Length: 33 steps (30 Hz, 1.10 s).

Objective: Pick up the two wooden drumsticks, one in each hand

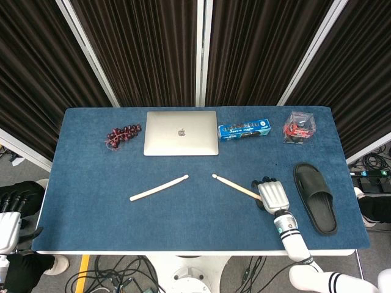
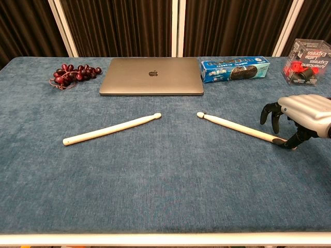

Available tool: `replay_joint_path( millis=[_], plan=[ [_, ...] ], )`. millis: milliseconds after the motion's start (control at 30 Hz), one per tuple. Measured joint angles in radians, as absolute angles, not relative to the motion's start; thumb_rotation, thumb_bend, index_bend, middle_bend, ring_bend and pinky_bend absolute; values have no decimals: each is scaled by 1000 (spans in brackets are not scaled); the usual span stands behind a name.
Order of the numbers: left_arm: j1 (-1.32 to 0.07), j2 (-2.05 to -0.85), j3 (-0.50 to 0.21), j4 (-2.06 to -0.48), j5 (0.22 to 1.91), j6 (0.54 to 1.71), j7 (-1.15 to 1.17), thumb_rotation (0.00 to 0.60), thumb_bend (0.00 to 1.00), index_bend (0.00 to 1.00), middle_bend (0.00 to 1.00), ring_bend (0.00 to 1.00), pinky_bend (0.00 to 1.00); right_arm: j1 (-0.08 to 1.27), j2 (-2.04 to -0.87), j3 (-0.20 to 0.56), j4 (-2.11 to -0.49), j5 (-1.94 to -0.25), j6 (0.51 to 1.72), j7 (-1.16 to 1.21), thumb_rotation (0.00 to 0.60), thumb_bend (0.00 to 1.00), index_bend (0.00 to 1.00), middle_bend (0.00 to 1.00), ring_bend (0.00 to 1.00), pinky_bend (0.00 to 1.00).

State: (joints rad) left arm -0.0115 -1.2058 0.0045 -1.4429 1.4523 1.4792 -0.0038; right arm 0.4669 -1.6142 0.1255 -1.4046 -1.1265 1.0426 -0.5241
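Observation:
Two pale wooden drumsticks lie flat on the blue table, tips pointing toward each other. The left drumstick [image 1: 159, 188] [image 2: 111, 129] lies untouched. My right hand [image 1: 272, 195] [image 2: 303, 115] hovers over the butt end of the right drumstick [image 1: 235, 186] [image 2: 238, 128]. Its fingers are curved downward and spread, and the thumb tip touches the stick's end. The stick still rests on the cloth. My left hand [image 1: 7, 218] hangs beyond the table's left edge, fingers extended and holding nothing. The chest view does not show it.
A closed silver laptop [image 1: 181, 133] sits at the back centre. Dark grapes [image 1: 123, 135] lie to its left and a blue box [image 1: 244, 130] to its right. A clear box [image 1: 299, 127] stands at the back right. A black sandal [image 1: 314, 196] lies right of my right hand.

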Motion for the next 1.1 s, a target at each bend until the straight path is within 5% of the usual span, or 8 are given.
replay_joint_path(
  millis=[833,1100],
  plan=[
    [-11,-1208,3,-1427,1449,1457,-20,600,144,186,116,40,42,480,-1669,106,-1332,-1102,1047,-538,600,330,421,512,276,320],
    [-18,-1208,2,-1421,1456,1449,-20,600,144,188,117,39,42,494,-1676,108,-1324,-1101,1046,-552,600,493,450,567,332,324]
  ],
)
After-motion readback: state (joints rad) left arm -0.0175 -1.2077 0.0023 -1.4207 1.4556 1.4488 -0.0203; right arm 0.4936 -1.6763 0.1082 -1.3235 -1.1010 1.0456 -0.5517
